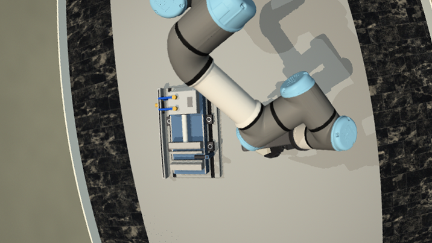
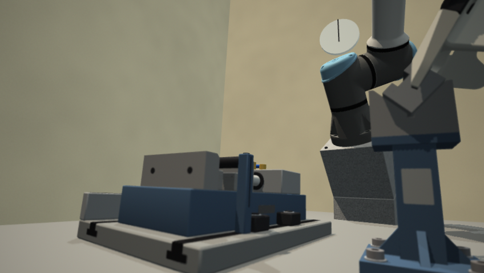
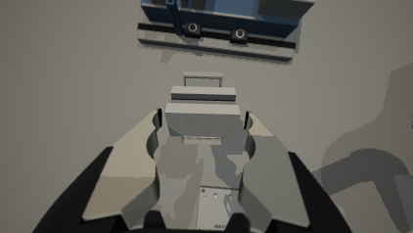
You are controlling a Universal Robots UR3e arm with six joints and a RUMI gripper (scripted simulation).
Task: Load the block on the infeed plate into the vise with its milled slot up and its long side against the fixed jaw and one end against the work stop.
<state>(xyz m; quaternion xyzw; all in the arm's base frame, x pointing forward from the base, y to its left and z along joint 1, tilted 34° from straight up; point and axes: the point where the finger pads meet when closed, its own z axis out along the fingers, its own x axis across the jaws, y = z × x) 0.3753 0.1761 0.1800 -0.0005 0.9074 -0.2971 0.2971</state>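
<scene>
The grey block (image 3: pixel 203 128) (image 2: pixel 408 98) lies tilted, corner down, in the V-block (image 2: pixel 383 123). A dark band like its slot shows on the side toward the vise; the wrist view cannot confirm it. My gripper (image 3: pixel 204 111) is open, part-way, its fingers beyond the block's two ends with narrow gaps. In the exterior view one finger slants down in front of the near end. The arm hides block and V-block in the top view. The open vise has its fixed jaw (image 1: pixel 186 166) (image 2: pixel 179 169), moving jaw (image 1: pixel 183 146) and dark work stop (image 1: pixel 200 157) (image 2: pixel 228 161).
The blue V-block pedestal (image 2: pixel 416 217) stands beside the vise's grooved base plate (image 2: pixel 264 244) (image 3: pixel 215 47). A blue upright post (image 2: pixel 244 203) carries the stop at the vise's side. Clamps (image 1: pixel 209 119) (image 3: pixel 240 35) stand along that side. The air cylinder (image 1: pixel 184 102) is at the far end.
</scene>
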